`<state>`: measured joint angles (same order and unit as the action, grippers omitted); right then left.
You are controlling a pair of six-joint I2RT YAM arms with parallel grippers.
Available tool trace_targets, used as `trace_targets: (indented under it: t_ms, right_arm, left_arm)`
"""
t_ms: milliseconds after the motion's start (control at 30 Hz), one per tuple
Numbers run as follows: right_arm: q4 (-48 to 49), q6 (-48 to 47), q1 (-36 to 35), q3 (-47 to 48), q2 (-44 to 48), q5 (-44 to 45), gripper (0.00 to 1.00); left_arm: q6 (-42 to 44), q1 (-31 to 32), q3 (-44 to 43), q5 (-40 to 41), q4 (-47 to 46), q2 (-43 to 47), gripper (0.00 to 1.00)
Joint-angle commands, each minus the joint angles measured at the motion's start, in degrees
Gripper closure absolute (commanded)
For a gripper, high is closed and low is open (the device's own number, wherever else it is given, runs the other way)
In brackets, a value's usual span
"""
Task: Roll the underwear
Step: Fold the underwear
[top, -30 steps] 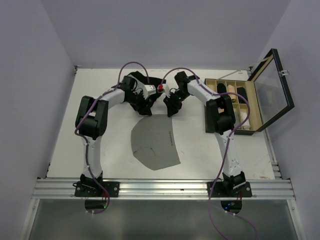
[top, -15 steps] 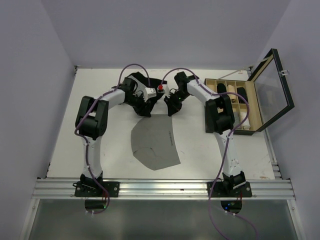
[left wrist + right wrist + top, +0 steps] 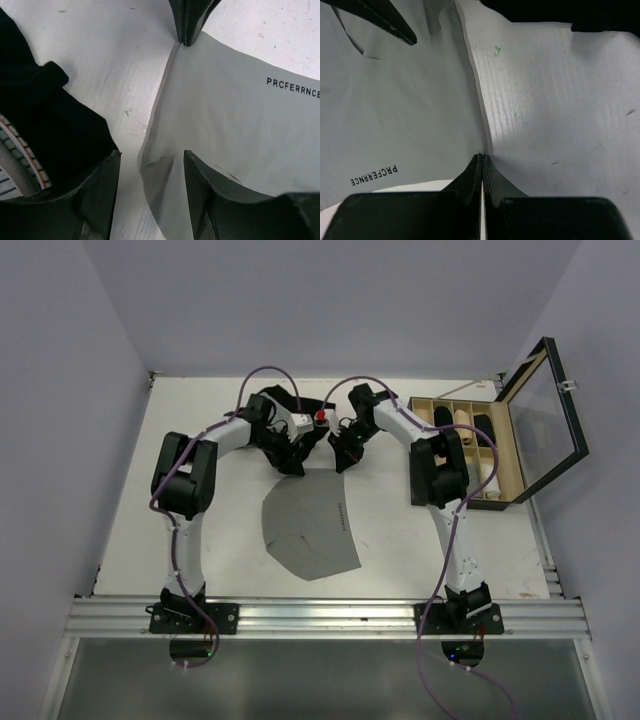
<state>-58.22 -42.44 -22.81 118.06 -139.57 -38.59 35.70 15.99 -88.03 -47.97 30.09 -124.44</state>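
Note:
The grey underwear (image 3: pixel 310 525) lies flat on the white table, with black waistband lettering (image 3: pixel 292 86). My left gripper (image 3: pixel 291 464) is open at the cloth's far-left corner. In the left wrist view its jaws (image 3: pixel 150 167) straddle the cloth's edge (image 3: pixel 160 170), where a small flap curls up. My right gripper (image 3: pixel 341 458) is shut at the far-right corner. In the right wrist view its tips (image 3: pixel 482 159) pinch the edge of the underwear (image 3: pixel 405 110). The right gripper's shut fingertips (image 3: pixel 188 25) also show at the top of the left wrist view.
A black garment (image 3: pixel 290 402) lies just behind the grippers and shows in the left wrist view (image 3: pixel 40 115) close to the left finger. An open wooden box (image 3: pixel 470 445) with rolled items and a raised glass lid (image 3: pixel 545 410) stands at the right.
My left gripper has shifted very slightly to the front. The underwear and the right gripper have not visibly moved.

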Motion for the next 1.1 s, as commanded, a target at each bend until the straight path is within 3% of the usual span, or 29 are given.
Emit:
trace_targets:
  t_ms: [0,367,567,900,1000,1067]
  right_arm:
    - [-0.50,-0.54,0.04,0.24,1.14,-1.67,1.00]
    - [-0.67,-0.72,0.13,0.24,1.58,-1.75,1.00]
    - [-0.85,-0.89,0.13,0.15,1.40,-1.67,1.00]
    - [-1.20,-1.25,0.13,0.59,1.23,-1.49,1.00]
    - [-1.46,-1.33,0.04,0.59,1.14,-1.49,1.00]
    - [-1.46,-1.42,0.13,0.59,1.23,-1.49,1.00]
  left_arm:
    - [-2.04,0.01,3.56,0.68,-6.25,5.43,0.42]
    - [-0.63,0.10,3.92,-1.17,-6.09,7.99,0.44]
    - [2.09,0.45,0.14,-1.69,0.31,4.12,0.54]
    - [1.65,1.24,0.49,1.73,0.24,1.13,0.53]
    - [1.39,1.59,0.23,2.44,-0.03,0.52,0.58]
    - [1.56,1.59,-0.04,2.26,0.06,0.34,0.67]
